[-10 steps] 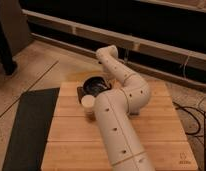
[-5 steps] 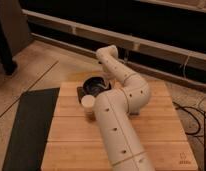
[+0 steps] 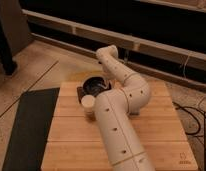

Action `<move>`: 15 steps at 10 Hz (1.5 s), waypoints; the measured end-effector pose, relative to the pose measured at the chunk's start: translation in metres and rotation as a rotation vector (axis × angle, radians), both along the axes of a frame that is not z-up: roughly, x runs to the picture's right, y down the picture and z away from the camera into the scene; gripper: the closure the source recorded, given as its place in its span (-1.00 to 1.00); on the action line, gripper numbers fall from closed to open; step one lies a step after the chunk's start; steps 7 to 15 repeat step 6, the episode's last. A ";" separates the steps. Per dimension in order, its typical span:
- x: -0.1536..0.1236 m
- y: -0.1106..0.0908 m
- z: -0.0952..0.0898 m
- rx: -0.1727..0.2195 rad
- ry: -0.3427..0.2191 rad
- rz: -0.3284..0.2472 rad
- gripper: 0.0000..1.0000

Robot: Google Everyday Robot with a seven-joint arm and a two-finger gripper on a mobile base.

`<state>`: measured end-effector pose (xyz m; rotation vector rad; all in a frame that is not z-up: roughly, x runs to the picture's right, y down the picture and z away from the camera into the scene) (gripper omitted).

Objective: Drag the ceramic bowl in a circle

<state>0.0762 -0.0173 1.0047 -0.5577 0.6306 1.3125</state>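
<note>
The ceramic bowl [image 3: 92, 85], glossy black with a bluish-grey inside, sits at the far left part of the wooden table [image 3: 161, 135]. My white arm [image 3: 118, 135] rises from the near edge, bends at an elbow and reaches back down to the bowl's right rim. My gripper [image 3: 106, 81] is at that rim, partly hidden by the arm. A small cream cup [image 3: 88, 103] stands just in front of the bowl, against the arm. A small dark block [image 3: 80, 91] shows at the bowl's left edge.
A dark mat [image 3: 31, 125] lies on the floor left of the table. Black cables [image 3: 196, 117] run along the floor on the right. A low ledge and dark wall [image 3: 146, 42] stand behind the table. A dark object [image 3: 6, 45] stands at the far left.
</note>
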 end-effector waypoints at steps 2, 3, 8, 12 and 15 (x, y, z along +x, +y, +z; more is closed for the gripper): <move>0.000 0.000 0.000 0.000 0.000 0.000 0.40; 0.000 0.000 0.000 0.000 0.000 0.000 0.21; 0.000 0.000 0.000 0.000 0.000 0.000 -0.48; 0.000 0.000 0.000 0.000 0.000 0.000 -0.48; 0.000 0.000 0.000 0.000 0.000 0.000 -0.48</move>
